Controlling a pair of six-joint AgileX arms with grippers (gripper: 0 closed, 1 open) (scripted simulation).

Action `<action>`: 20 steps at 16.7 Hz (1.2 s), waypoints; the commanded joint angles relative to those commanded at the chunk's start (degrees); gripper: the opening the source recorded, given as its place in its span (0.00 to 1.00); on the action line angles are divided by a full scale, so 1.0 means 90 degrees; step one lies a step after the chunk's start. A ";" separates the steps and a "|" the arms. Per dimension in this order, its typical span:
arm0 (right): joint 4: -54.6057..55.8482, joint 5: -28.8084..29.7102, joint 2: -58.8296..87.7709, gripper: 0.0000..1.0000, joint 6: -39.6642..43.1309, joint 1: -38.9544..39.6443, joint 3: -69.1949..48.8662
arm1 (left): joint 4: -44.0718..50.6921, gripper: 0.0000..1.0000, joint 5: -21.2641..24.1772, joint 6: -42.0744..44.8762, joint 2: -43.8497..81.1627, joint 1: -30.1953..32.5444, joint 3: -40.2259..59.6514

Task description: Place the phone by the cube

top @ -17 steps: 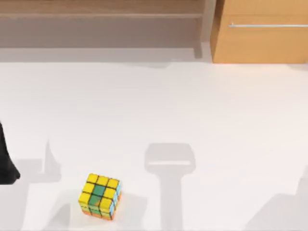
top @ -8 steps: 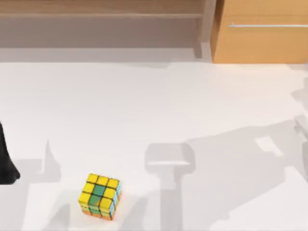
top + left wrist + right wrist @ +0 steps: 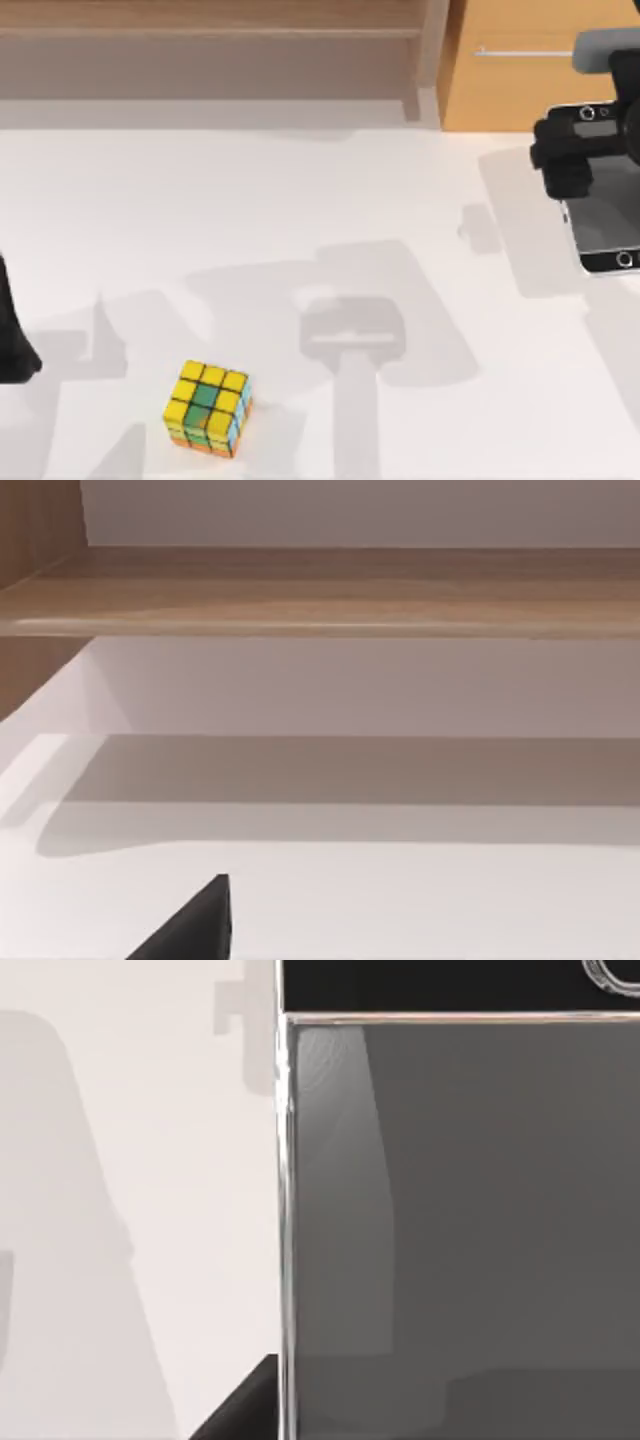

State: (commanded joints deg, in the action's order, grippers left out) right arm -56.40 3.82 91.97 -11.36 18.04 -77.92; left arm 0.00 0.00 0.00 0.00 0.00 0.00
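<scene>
The cube [image 3: 208, 408], yellow and green on top with orange and light-blue sides, sits on the white table near the front left. At the far right, my right gripper [image 3: 583, 158] comes in from the edge, shut on the phone [image 3: 606, 218]. The phone is held flat above the table with its grey screen up, and its shadow falls on the table to its left. Up close in the right wrist view, the phone's screen [image 3: 460, 1220] runs past a dark finger [image 3: 240, 1412]. My left gripper [image 3: 12, 335] stays parked at the left edge, behind and left of the cube.
A wooden shelf [image 3: 210, 30] runs along the back of the table and a wooden cabinet [image 3: 520, 85] stands at the back right. White table surface [image 3: 330, 200] lies open between the phone and the cube.
My right gripper has come into view at the far right carrying the phone, and its shadow has swept across the table. The cube and the left arm have not moved.
</scene>
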 joint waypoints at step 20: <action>-0.0750 -0.0377 0.2083 0.00 -0.4545 0.3716 -0.0709 | 0.0000 1.00 0.0000 0.0000 0.0000 0.0000 0.0000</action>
State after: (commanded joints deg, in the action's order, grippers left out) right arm -63.15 0.43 110.72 -52.27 51.49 -84.29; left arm 0.00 0.00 0.00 0.00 0.00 0.00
